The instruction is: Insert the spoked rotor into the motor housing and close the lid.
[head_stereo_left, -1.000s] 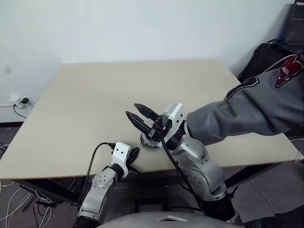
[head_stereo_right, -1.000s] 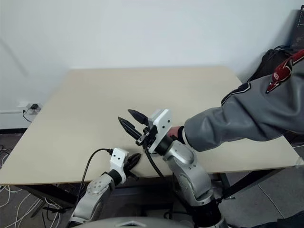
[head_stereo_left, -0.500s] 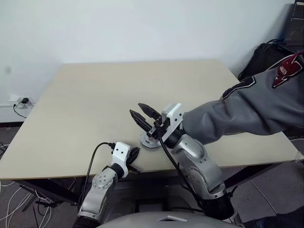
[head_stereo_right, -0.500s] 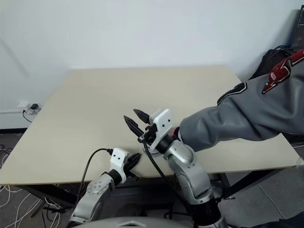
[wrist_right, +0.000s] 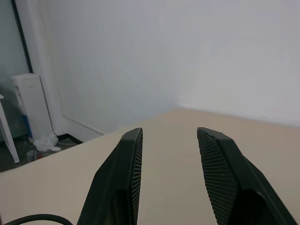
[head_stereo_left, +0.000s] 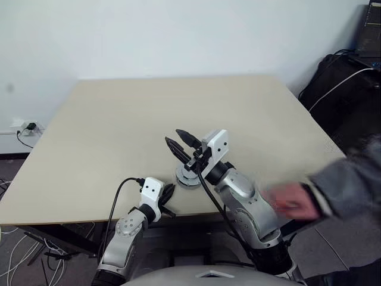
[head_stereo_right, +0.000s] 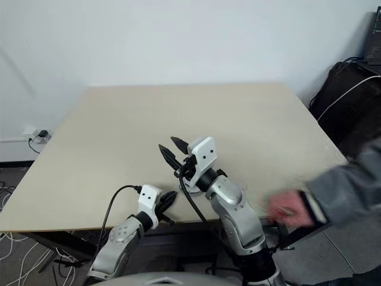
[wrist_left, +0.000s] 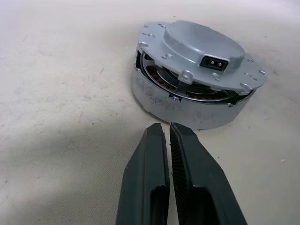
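— Where's the motor now?

— Sitting on the desk (head_stereo_left: 107,131) close to its near edge, about midway along. The lid (wrist_left: 201,47) is on top of the housing (wrist_left: 187,105), silver, with a small dark connector on its raised centre. Through the gap beneath the lid you can just see copper windings. The rotor I can't make out.

— And the grippers?

— The left gripper (wrist_left: 168,133) is low at the near edge, fingers pressed together with nothing between them, tips just short of the housing's wall, not touching. The right gripper (head_stereo_left: 180,141) hangs above the desk just beyond the motor, angled up and away, its fingers (wrist_right: 129,164) parted to a middling gap, empty.

— Anyone else about?

— A person's hand (head_stereo_left: 292,201) in a grey sleeve (head_stereo_left: 351,182), blurred, off the desk's near right corner, well apart from the motor.
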Robot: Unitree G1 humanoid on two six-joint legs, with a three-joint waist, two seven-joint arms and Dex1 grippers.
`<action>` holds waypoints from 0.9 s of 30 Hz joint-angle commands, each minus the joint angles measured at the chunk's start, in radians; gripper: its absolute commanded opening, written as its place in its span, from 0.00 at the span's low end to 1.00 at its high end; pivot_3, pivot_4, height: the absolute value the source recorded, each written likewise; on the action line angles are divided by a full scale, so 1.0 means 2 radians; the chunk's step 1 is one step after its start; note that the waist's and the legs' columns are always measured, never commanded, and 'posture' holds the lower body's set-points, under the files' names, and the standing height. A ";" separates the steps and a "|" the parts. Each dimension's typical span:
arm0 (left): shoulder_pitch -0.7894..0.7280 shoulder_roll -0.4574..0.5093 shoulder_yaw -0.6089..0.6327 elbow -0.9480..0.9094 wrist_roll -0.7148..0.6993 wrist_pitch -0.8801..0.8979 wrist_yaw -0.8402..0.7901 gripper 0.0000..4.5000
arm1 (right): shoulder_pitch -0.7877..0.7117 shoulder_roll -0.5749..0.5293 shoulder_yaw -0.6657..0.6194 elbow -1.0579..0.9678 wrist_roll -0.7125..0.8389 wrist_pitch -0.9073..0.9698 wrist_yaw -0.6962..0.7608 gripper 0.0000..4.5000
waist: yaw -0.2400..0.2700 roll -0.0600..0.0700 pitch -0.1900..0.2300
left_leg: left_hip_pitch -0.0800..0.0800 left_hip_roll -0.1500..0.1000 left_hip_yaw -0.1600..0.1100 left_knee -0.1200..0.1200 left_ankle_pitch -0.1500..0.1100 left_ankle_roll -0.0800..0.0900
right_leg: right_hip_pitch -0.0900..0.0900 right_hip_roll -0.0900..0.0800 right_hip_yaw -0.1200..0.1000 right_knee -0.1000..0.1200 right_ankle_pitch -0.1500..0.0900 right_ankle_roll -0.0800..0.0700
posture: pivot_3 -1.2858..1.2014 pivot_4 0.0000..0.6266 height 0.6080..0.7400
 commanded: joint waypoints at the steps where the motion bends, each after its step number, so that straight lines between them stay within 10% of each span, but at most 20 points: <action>1: -0.006 0.001 0.001 -0.010 -0.001 -0.004 0.000 0.07 | -0.011 -0.006 -0.006 0.000 -0.004 0.016 -0.007 0.44 | 0.000 0.000 0.000 | 0.000 0.000 0.000 0.000 0.000 0.000 | 0.000 0.000 0.000 0.000 0.000 0.000 | 0.52 0.00 1.00; 20: -0.001 0.002 -0.001 -0.016 0.000 -0.002 -0.001 0.07 | 0.001 -0.075 0.006 0.105 -0.083 0.093 -0.008 0.44 | 0.001 0.000 0.000 | 0.000 0.000 0.000 0.000 0.000 0.000 | 0.000 0.000 0.000 0.000 0.000 0.000 | 0.52 0.00 1.00; 27: 0.000 0.003 -0.001 -0.016 -0.001 -0.002 -0.001 0.07 | 0.009 -0.080 0.008 0.112 -0.088 0.080 0.009 0.84 | 0.001 0.000 0.000 | 0.000 0.000 0.000 0.000 0.000 0.000 | 0.000 0.000 0.000 0.000 0.000 0.000 | 0.52 0.00 1.00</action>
